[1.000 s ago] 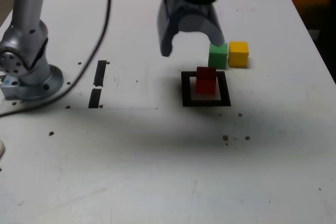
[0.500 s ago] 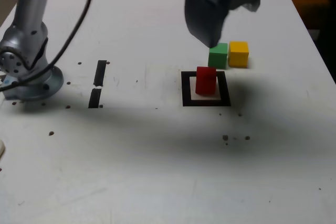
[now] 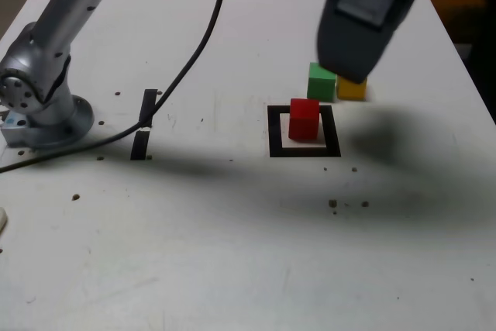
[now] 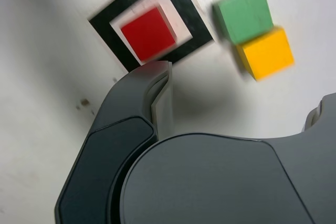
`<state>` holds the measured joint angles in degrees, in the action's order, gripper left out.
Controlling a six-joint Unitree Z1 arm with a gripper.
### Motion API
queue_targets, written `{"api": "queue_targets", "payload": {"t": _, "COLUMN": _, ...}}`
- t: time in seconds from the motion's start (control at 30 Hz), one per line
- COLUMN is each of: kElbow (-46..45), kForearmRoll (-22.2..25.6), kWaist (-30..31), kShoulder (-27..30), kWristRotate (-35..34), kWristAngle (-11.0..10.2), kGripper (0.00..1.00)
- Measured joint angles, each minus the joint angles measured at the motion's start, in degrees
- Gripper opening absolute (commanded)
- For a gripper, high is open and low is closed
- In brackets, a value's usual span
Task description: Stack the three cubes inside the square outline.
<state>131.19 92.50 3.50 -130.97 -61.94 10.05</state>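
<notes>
White table [image 3: 232, 253]: three matte cubes. Red [image 3: 304, 118] inside black square outline [image 3: 276, 131]; green [image 3: 320, 83], yellow [image 3: 353, 89] touching, under spread, empty claw [image 3: 358, 32].

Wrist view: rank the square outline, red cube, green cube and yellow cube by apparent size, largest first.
1. Square outline, clearly largest.
2. Green cube, yellow cube and red cube: near enough alike that I won't rank them; the picture is blurred and their angles differ.

Matte cubes [image 3: 304, 118], seemingly smooth grey plastic end effector [image 4: 236, 108].
</notes>
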Motion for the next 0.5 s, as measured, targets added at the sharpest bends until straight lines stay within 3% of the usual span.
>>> {"api": "queue_targets", "payload": {"t": 0.13, "kElbow": 4.05, "kForearmRoll": 0.0, "kWaist": -0.01, "kShoulder": -1.75, "kWristRotate": -0.38, "kWristAngle": -0.02, "kGripper": 1.0}}
{"api": "queue_targets", "payload": {"t": 0.5, "kElbow": 2.61, "kForearmRoll": -0.11, "kWaist": -2.22, "kShoulder": -4.81, "kWristRotate": -3.58, "kWristAngle": -0.62, "kGripper": 1.0}}
